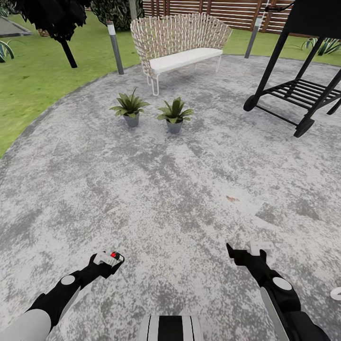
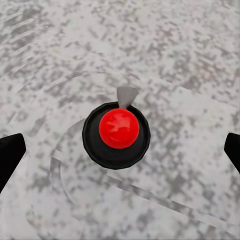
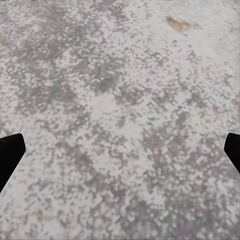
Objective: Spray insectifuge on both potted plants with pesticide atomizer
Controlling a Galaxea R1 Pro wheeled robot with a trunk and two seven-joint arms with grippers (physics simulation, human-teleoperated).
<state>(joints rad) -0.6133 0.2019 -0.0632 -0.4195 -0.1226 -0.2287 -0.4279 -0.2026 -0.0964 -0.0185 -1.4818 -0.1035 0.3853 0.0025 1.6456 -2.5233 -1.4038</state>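
The pesticide atomizer (image 2: 119, 129) is seen end-on in the left wrist view as a red top inside a dark round body, centred between the fingers. In the head view its red tip (image 1: 114, 256) sits right at my left gripper (image 1: 110, 258). That left gripper (image 2: 120, 155) points down at the paving, and its fingers stand wide apart at both sides without touching the bottle. My right gripper (image 1: 248, 248) hangs open over bare paving (image 3: 120, 125) with nothing in it. The two potted plants (image 1: 130, 106) (image 1: 174, 112) stand side by side far ahead, in front of the bench.
A wicker bench (image 1: 177, 42) stands behind the plants. To the right is a black grill (image 1: 298, 90) on wheels. Grey bollard lamps (image 1: 115, 47) (image 1: 253, 40) flank the bench. Lawn (image 1: 33, 90) borders the round paving at left, and the wooden fence (image 1: 227, 12) runs along the back.
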